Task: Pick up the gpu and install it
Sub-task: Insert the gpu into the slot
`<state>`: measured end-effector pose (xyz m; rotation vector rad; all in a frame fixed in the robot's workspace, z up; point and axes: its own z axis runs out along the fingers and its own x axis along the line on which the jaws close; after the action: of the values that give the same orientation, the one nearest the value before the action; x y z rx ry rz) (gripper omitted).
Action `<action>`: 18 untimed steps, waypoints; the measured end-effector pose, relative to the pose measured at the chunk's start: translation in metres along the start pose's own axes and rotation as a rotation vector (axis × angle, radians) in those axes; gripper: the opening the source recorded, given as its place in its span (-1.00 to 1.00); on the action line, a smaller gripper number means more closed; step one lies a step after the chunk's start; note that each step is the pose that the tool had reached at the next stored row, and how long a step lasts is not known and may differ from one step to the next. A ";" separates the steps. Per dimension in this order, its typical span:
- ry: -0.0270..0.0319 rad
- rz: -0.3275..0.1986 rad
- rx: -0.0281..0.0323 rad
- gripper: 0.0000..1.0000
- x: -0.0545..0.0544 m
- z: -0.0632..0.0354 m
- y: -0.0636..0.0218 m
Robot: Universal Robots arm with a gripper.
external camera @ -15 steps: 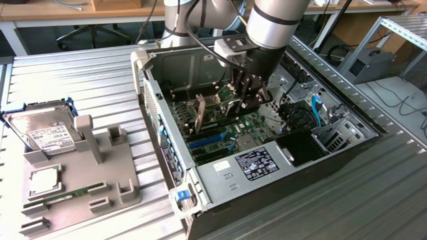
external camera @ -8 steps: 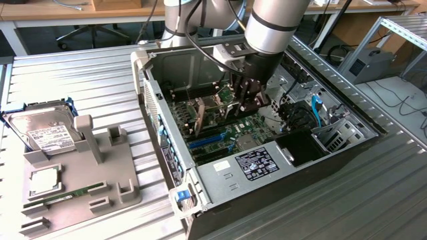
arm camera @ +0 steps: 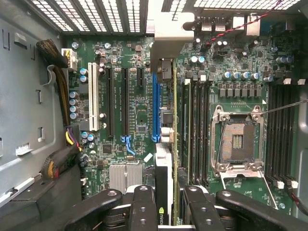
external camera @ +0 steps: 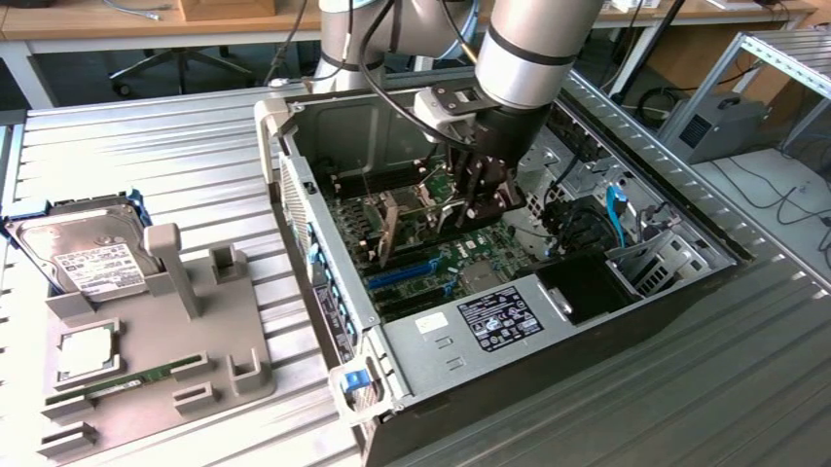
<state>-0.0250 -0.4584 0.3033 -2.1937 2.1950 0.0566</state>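
At the exterior view's left, a grey holder (external camera: pixel 195 341) lies on the table. A hard drive (external camera: pixel 85 258) with a white label sits at its far end. A square processor chip (external camera: pixel 86 352) rests nearer. A narrow green memory stick (external camera: pixel 130 380) lies in a slot at its near edge.

To the right of the holder stands an open computer case (external camera: pixel 292 195), its side panel off. The green motherboard (arm camera: pixel 139 120) lies along its floor. The arm reaches down into the case. The gripper (external camera: pixel 474 199) (arm camera: pixel 169 192) pinches the gpu (arm camera: pixel 163 168), one finger against each face. The card stands edge-on over the board, just beside the long blue slot (arm camera: pixel 156 106), between it and the memory slots. Its silvery bracket (arm camera: pixel 166 29) is at the vented rear wall of the case. Whether the card is seated in a slot cannot be told. An open processor socket (arm camera: pixel 238 142) lies beyond the memory slots. Nearer in the case is a power supply (external camera: pixel 500 316) with a black label. A blue cable (external camera: pixel 614 212) hangs toward the exterior view's right.

The table (external camera: pixel 156 156) is ribbed grey metal. Behind it are a wooden desk (external camera: pixel 78 19) and an office chair (external camera: pixel 182 58). A grey box (external camera: pixel 718 125) stands at the far right.
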 end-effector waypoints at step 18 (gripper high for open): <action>0.0001 0.008 0.0004 -0.45 0.007 0.0030 0.0184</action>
<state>-0.0434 -0.4655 0.2999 -2.1851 2.2035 0.0563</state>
